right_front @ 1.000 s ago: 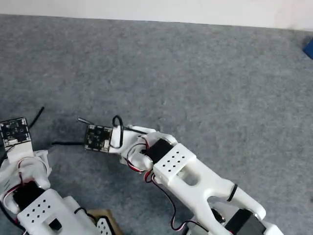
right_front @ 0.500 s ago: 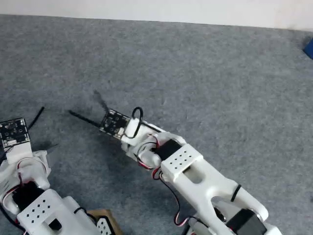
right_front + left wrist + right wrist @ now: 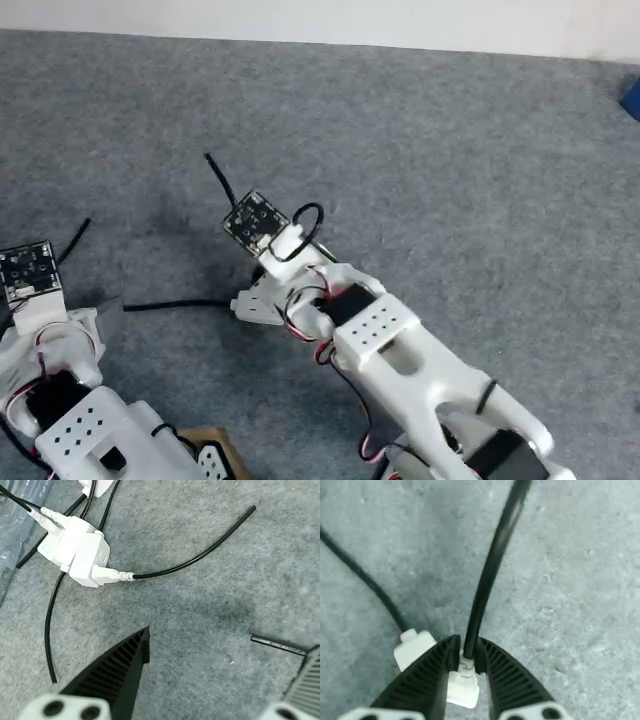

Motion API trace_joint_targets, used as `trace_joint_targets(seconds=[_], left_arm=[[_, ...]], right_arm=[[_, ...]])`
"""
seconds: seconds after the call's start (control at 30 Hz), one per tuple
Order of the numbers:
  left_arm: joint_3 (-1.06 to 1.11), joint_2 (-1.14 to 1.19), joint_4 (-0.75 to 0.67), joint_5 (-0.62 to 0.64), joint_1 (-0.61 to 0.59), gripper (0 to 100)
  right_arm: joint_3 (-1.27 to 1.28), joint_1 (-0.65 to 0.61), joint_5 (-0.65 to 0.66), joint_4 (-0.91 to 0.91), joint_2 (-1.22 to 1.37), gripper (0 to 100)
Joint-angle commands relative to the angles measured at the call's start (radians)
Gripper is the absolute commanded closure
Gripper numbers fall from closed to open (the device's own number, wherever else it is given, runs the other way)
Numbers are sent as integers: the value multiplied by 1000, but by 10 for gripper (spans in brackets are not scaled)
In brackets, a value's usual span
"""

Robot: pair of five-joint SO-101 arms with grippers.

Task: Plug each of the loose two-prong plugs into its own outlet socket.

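**A:** How does the left arm (image 3: 80, 420) sit?

**B:** It is folded low at the left corner of the desk (image 3: 200, 605). The left claw (image 3: 230, 645) is spread wide, with nothing between its fingers. The white outlet block (image 3: 75, 550) lies well apart from it, out ahead. A seated plug (image 3: 107, 573) is pushed into the block's side, and its black lead (image 3: 200, 555) curves away across the grey surface.

**A:** And the right arm (image 3: 400, 360)?

**B:** It stretches from the lower right toward the middle, with the wrist bent downward. The right claw (image 3: 466, 650) is clamped on the held plug (image 3: 463, 690), which is white. Its black cable (image 3: 495, 565) comes out between the fingertips. An outlet block (image 3: 415, 649), also white, lies just beside one finger, and its own cord runs off over the desk
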Motion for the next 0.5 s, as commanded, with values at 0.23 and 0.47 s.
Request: trace_joint_targets(seconds=[0.23, 0.47], left_arm=[[-269, 1, 279, 157, 519, 561], [-619, 5, 634, 315, 1078, 524]], right_arm=[[-130, 183, -261, 246, -446, 991], [-268, 147, -364, 463, -567, 991]])
